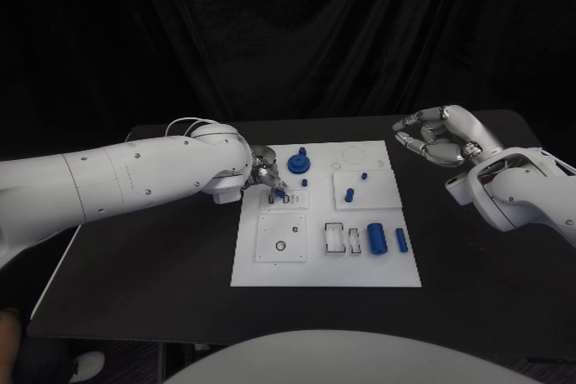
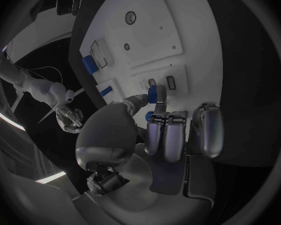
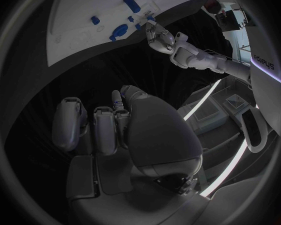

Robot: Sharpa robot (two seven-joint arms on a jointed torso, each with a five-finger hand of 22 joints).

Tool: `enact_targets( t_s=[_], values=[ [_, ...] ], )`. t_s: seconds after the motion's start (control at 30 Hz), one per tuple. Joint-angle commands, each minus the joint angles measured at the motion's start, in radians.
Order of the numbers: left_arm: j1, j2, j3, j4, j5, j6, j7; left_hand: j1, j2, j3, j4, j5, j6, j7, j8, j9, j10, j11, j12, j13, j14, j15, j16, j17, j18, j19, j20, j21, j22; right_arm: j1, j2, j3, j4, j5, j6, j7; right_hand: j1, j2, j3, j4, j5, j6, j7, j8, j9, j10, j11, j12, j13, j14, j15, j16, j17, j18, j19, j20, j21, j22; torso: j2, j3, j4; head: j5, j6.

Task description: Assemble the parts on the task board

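Left hand (image 1: 265,177) down at the left edge of the task board (image 1: 324,271), fingers pinched on a small blue part (image 2: 153,93), held just over a small rectangular slot in the board's upper-left block. In the left wrist view, that part upright between thumb and a fingertip (image 2: 154,119), the remaining fingers curled in below it.

Right hand (image 1: 437,137) up off the board's far right corner, well apart from every part, fingers curled inward on nothing.

On the board: a blue gear-like piece (image 1: 299,162) near the far edge just beside the left hand; a short blue peg (image 1: 350,195) standing on the upper-right block; a thick blue cylinder (image 1: 377,238) and a thinner blue pin (image 1: 401,241) lying side by side near the right edge; a round hole (image 1: 281,245) in the lower-left block.
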Motion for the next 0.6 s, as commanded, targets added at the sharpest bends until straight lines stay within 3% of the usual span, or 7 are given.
enact_targets(
  t_s=[0.03, 0.43, 0.6],
  values=[
    [-0.001, -0.001, 0.001, 0.004, 0.001, -0.049, 0.004, -0.008, 0.001, 0.069, -0.060, -0.006, 0.009, -0.004, -0.004, 0.002, 0.106, -0.009, 0.004, 0.263, 0.104, -0.004, 0.003, 0.263, 0.008, 0.005, -0.002, -0.003, 0.030, -0.003, -0.001, 0.001, 0.002, -0.003, 0.007, -0.020, 0.012, -0.002, 0.008, 0.000, 0.005, 0.006, -0.002, -0.003, -0.001, -0.006, 0.000, -0.007, 0.079, 0.056, 0.010, -0.003, 0.129, 0.014, 0.001, -0.001, -0.005, 0.082, 0.001, 0.0000, 0.0004, -0.002, 0.000],
    [-0.007, -0.018, 0.001, 0.022, 0.001, -0.126, 0.012, -0.020, 0.004, 0.072, -0.053, -0.021, 0.012, -0.005, -0.008, 0.007, 0.106, -0.010, 0.004, 0.263, 0.104, -0.005, 0.003, 0.263, 0.008, 0.009, -0.002, -0.002, 0.034, -0.003, -0.006, 0.001, 0.005, -0.003, 0.005, -0.022, 0.014, -0.003, 0.012, -0.003, 0.011, 0.007, -0.002, -0.002, -0.002, -0.007, 0.000, -0.008, 0.078, 0.056, 0.010, -0.004, 0.128, 0.014, 0.001, -0.001, -0.005, 0.082, 0.001, 0.0018, -0.0054, 0.008, 0.000],
    [-0.019, -0.028, 0.001, 0.034, 0.001, -0.172, 0.011, -0.023, 0.004, 0.072, -0.051, -0.023, 0.013, -0.005, -0.009, 0.008, 0.106, -0.010, 0.004, 0.263, 0.104, -0.005, 0.003, 0.263, 0.007, 0.012, -0.002, 0.000, 0.038, -0.003, -0.006, 0.001, 0.004, -0.003, 0.005, -0.022, 0.015, -0.004, 0.014, -0.004, 0.015, 0.007, -0.002, -0.002, -0.003, -0.008, 0.000, -0.008, 0.077, 0.056, 0.009, -0.004, 0.128, 0.014, 0.001, -0.001, -0.006, 0.082, 0.001, 0.0021, -0.0030, 0.005, 0.000]
  ],
)
